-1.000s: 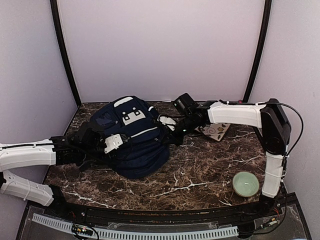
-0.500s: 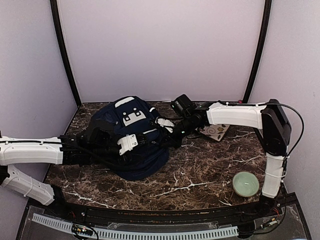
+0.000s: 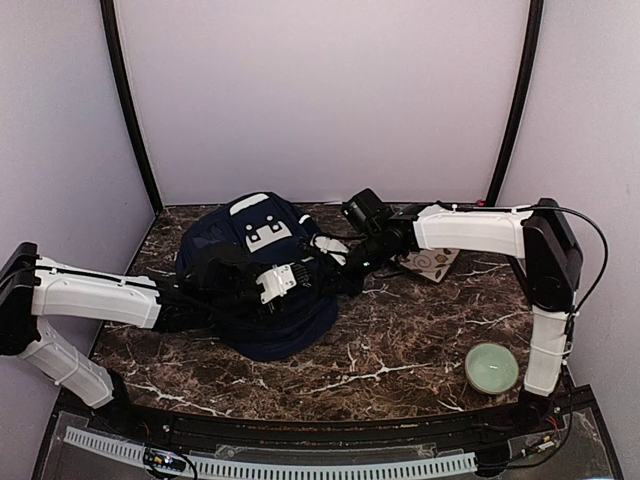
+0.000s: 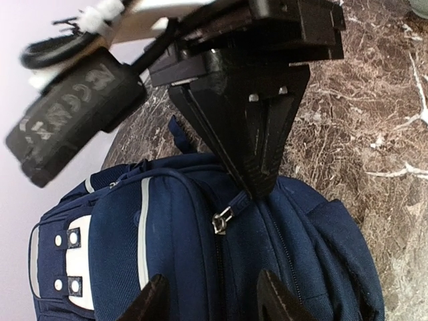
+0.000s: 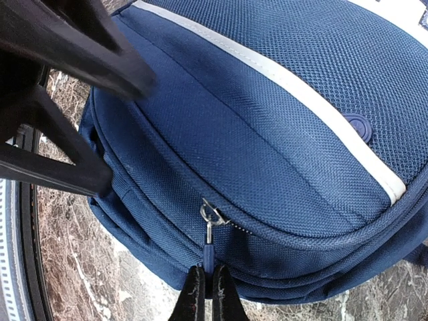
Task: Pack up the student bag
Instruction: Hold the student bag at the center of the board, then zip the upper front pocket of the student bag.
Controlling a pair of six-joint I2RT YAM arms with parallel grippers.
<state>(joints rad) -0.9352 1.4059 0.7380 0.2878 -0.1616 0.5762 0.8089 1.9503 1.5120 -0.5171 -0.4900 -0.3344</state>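
**Pinch on zip pull (image 5: 208, 253) of student bag (image 3: 285, 335)**

Right gripper (image 5: 204, 291), jaws closed to a slit, clamps the pull's cord at the bag's 3 o'clock side. Left gripper (image 4: 214, 301), fingers held apart, hovers over the front panel. Bag lies toward 10 o'clock on the marble table (image 3: 400, 350); green bowl (image 3: 492, 367) at 4 o'clock.
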